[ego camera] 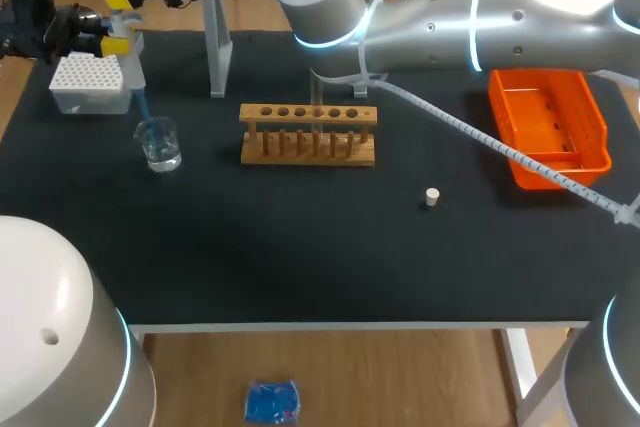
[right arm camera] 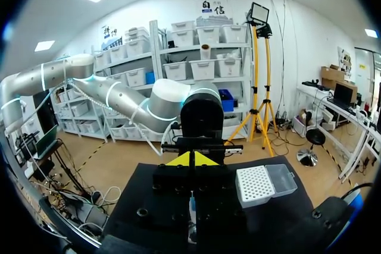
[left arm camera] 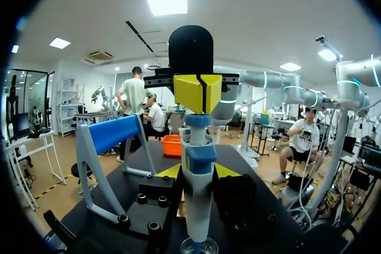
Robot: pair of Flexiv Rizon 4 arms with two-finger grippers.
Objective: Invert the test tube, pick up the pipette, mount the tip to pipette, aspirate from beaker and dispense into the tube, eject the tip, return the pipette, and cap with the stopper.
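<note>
My left gripper [ego camera: 108, 39] at the table's far left is shut on the white and blue pipette [ego camera: 128, 52], holding it upright. The pipette's blue tip [ego camera: 143, 112] reaches down into the glass beaker [ego camera: 160, 144]. In the left wrist view the pipette [left arm camera: 197, 194] stands between the fingers of my left gripper [left arm camera: 197, 171], above the beaker [left arm camera: 199, 247]. My right gripper [left arm camera: 197, 93] is shut, its yellow tips resting on the pipette's top button. From the right wrist, my right gripper [right arm camera: 191, 160] sits just above the pipette [right arm camera: 191, 206]. The small stopper [ego camera: 432, 197] lies on the mat.
A white tip box [ego camera: 90, 82] stands behind the beaker. The wooden test tube rack [ego camera: 308, 134] sits mid-table, with the pipette stand [ego camera: 218, 47] behind it. An orange bin [ego camera: 548, 127] is at the right. My right arm spans the table's back.
</note>
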